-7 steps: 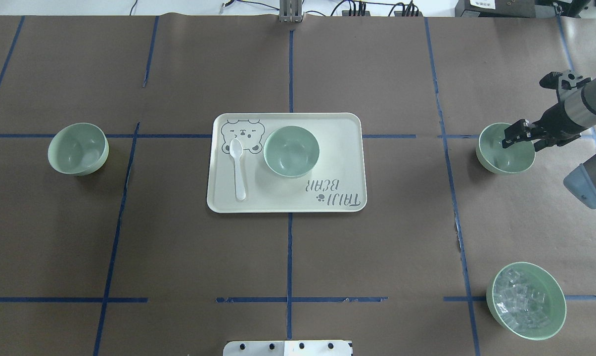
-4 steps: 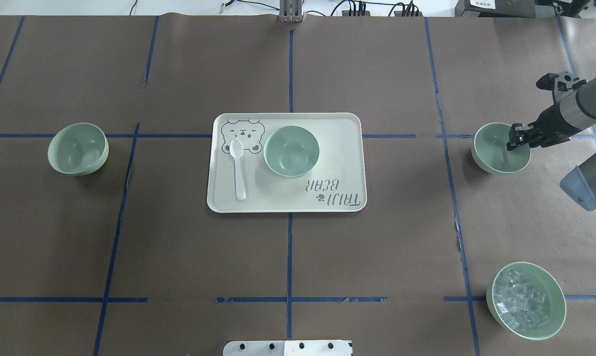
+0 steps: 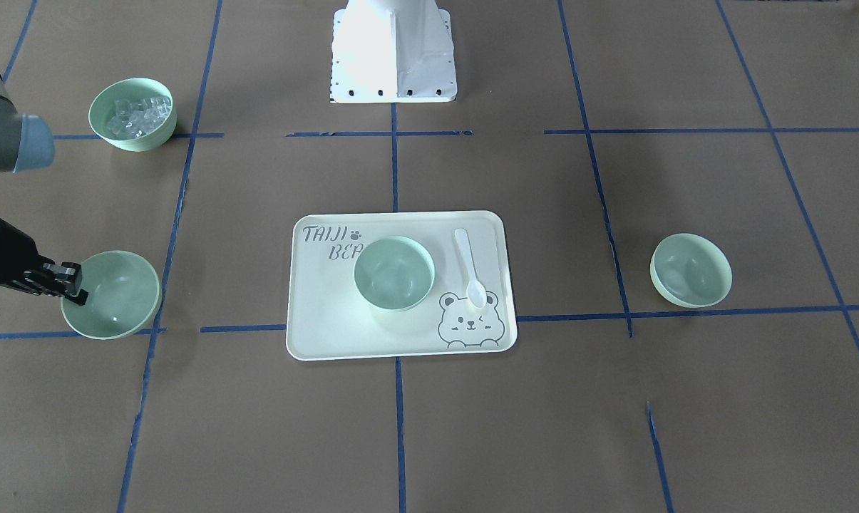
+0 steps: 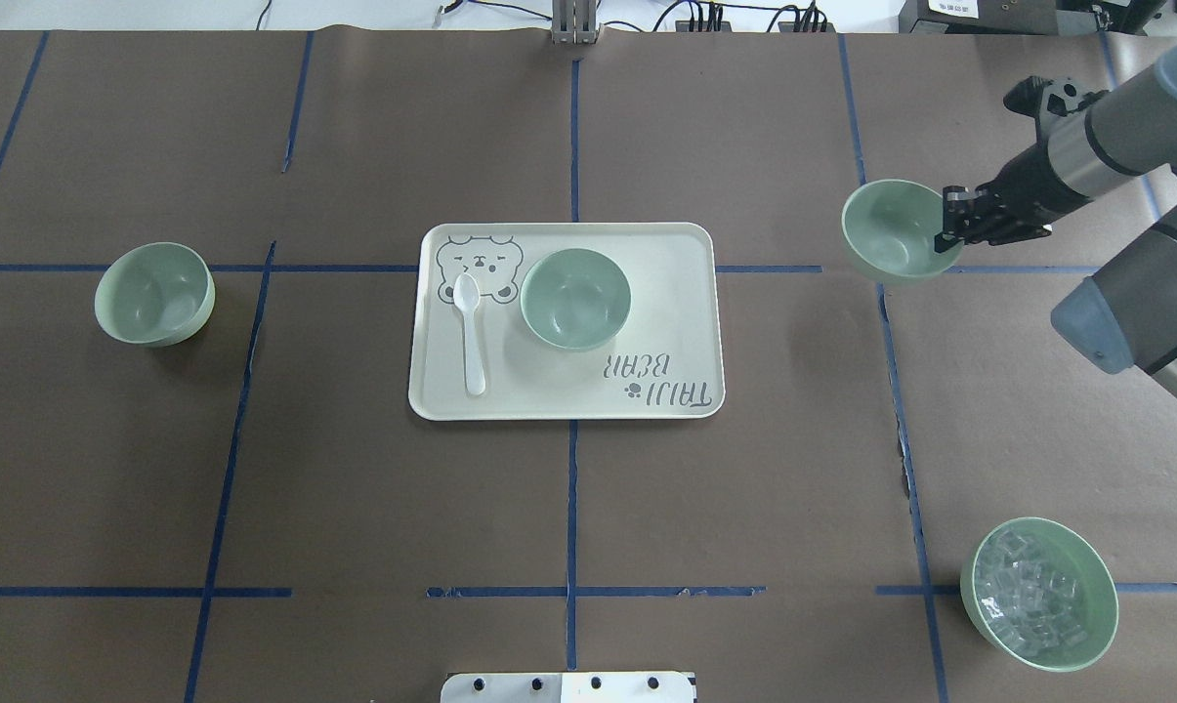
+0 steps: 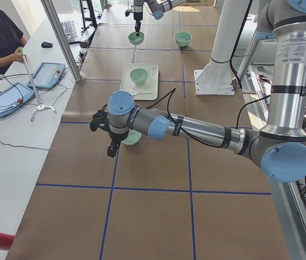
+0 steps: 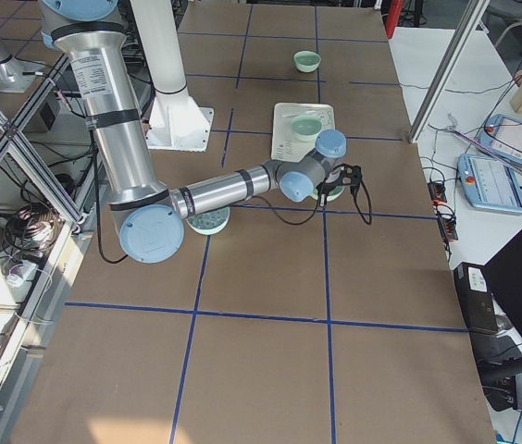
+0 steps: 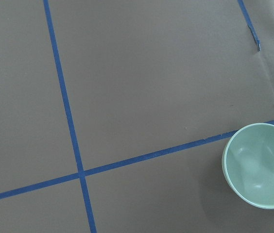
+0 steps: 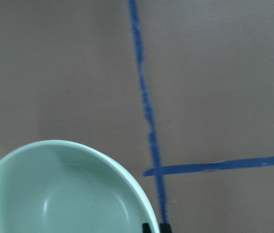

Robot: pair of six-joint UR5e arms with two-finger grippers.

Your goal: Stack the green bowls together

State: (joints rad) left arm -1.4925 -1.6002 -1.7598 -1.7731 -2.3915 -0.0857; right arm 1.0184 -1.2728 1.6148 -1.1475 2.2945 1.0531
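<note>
Three pale green bowls. One sits at the table's left and also shows in the left wrist view. One stands on the cream tray. My right gripper is shut on the right rim of the third bowl and holds it above the table, right of the tray; that bowl also shows in the right wrist view. My left gripper shows only in the exterior left view, near the left bowl; I cannot tell whether it is open or shut.
A white spoon lies on the tray's left part, beside a bear drawing. A like green bowl with clear cubes stands at the near right. Blue tape lines cross the brown table cover. The robot's white base plate is at the near edge.
My right gripper closed on the right bowl's rim, lifted it off the table and carried it left and farther away, toward the tray. The other bowls have not moved.
</note>
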